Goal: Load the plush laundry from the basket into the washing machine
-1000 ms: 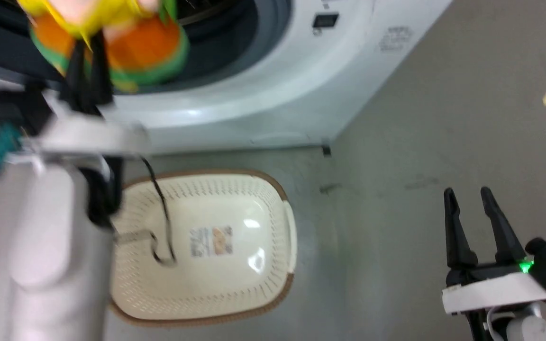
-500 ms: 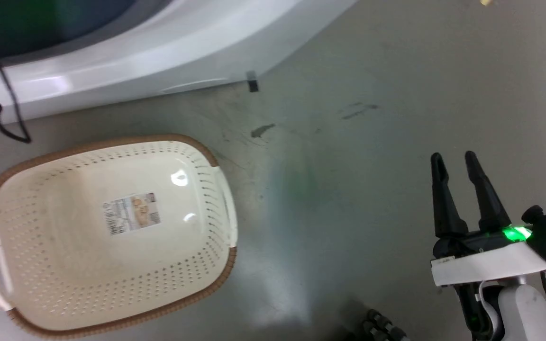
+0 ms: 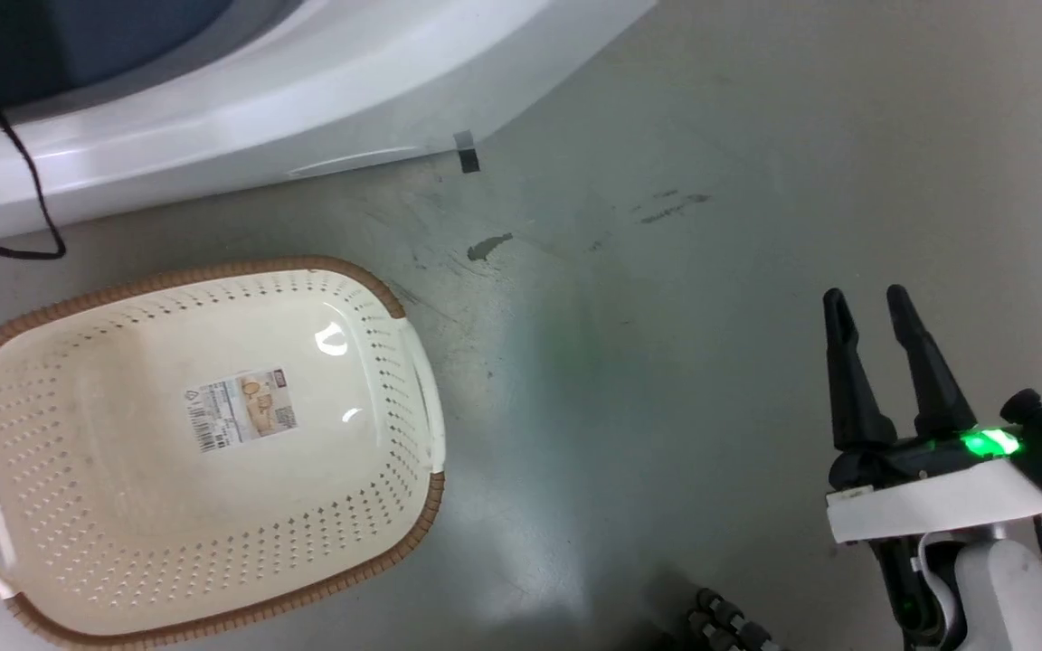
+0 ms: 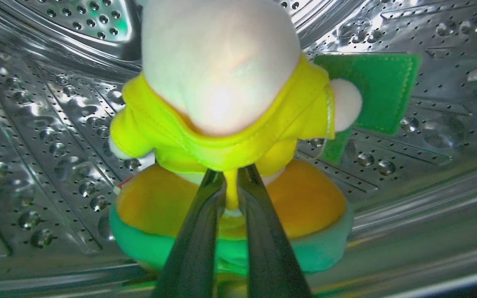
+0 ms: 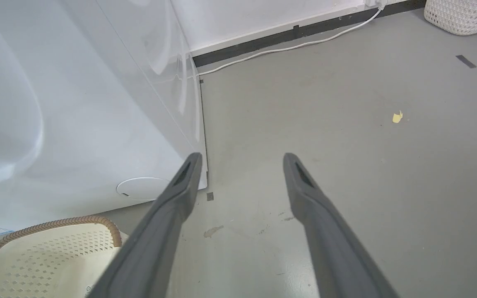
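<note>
Grey scuffed floor (image 3: 666, 380) spreads from the foot of the white washing machine (image 3: 304, 99), and the cream basket (image 3: 367, 551) stands on it just in front of the machine's lower front edge, apart from it, its sticker label (image 3: 241, 409) showing on its bottom. At the lower right of the head view the right pincer (image 3: 865, 294) hovers over the floor, well apart from the basket, released, its two dark fingers spread with nothing between them; its own wrist view has them pointing past the machine's front corner toward the far wall. The left pincer (image 4: 231, 178) reaches into the shiny steel drum (image 4: 48, 124), clenched on the plush laundry (image 4: 222, 103): the fingertips pinch a fold at the lower hem of the yellow top, above the orange base. The toy sits inside the drum, pink head nearest the camera; whether it rests on the drum wall I cannot tell. A black cable (image 3: 19, 181) droops across the machine's front. Right of the corner the floor lies open to the skirting, where a white cord (image 5: 288, 49) runs, with a yellow scrap (image 5: 396, 117) and a white woven bin (image 5: 462, 16) beyond.
</note>
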{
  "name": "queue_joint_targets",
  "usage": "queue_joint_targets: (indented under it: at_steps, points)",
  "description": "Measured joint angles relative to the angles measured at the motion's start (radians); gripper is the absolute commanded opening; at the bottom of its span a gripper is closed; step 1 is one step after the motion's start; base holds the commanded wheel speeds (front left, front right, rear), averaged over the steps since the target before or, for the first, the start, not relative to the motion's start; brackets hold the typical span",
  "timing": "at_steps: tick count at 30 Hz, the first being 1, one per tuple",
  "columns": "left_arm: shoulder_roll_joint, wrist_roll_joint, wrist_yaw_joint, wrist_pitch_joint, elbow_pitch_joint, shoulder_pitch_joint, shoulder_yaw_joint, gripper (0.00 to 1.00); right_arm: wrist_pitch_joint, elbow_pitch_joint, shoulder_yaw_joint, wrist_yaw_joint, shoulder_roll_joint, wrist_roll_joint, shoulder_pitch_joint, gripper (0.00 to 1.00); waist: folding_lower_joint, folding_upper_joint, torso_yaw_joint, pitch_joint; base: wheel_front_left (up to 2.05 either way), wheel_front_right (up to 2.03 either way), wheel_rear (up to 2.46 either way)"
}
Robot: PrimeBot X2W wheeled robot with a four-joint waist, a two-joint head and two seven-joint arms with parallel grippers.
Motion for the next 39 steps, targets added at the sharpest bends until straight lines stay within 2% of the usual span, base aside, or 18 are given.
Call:
queue_joint_targets:
  at_steps: [1,2,10,16,21,25,30,39]
  points:
    - [-0.003,0.000,0.000,-0.007,0.007,0.001,-0.002,0.60,0.000,0.000,-0.004,0.000,0.000,-0.004,-0.002,1.00,0.0000,0.0000,0.004,-0.004,0.00,0.00,0.00]
    - [-0.005,0.000,0.000,-0.017,0.014,0.004,-0.005,1.00,0.000,0.000,-0.008,0.000,0.000,-0.010,-0.005,1.00,0.0000,0.0000,0.008,-0.010,0.00,0.00,0.00]
    - [-0.063,-0.026,0.000,-0.138,0.077,0.086,-0.019,1.00,0.000,-0.001,-0.041,0.000,0.000,-0.061,-0.004,1.00,-0.0001,0.0000,0.047,-0.093,0.00,0.00,0.00]
    - [-0.128,-0.065,-0.006,-0.287,0.089,0.198,-0.023,1.00,0.000,-0.002,-0.067,0.000,0.000,-0.108,0.025,1.00,-0.0003,0.0000,0.088,-0.201,0.00,0.00,0.00]
    - [-0.184,-0.115,-0.015,-0.356,0.057,0.318,-0.015,1.00,0.000,-0.004,-0.081,0.000,0.000,-0.148,0.062,1.00,-0.0004,0.0000,0.131,-0.305,0.00,0.00,0.00]
    - [-0.233,-0.142,-0.027,-0.374,-0.033,0.426,-0.019,1.00,0.000,-0.005,-0.097,0.000,0.000,-0.166,0.102,1.00,-0.0004,0.0000,0.172,-0.387,0.00,0.00,0.00]
    - [-0.262,-0.145,-0.029,-0.381,-0.184,0.603,-0.030,1.00,0.000,-0.005,-0.091,0.000,0.000,-0.184,0.131,1.00,-0.0005,0.0000,0.220,-0.486,0.00,0.00,0.00]
    - [-0.332,-0.129,0.046,-0.382,-0.524,0.966,-0.027,1.00,0.000,-0.005,-0.080,0.000,0.000,-0.215,0.185,1.00,-0.0004,0.0000,0.292,-0.622,0.00,0.00,0.00]
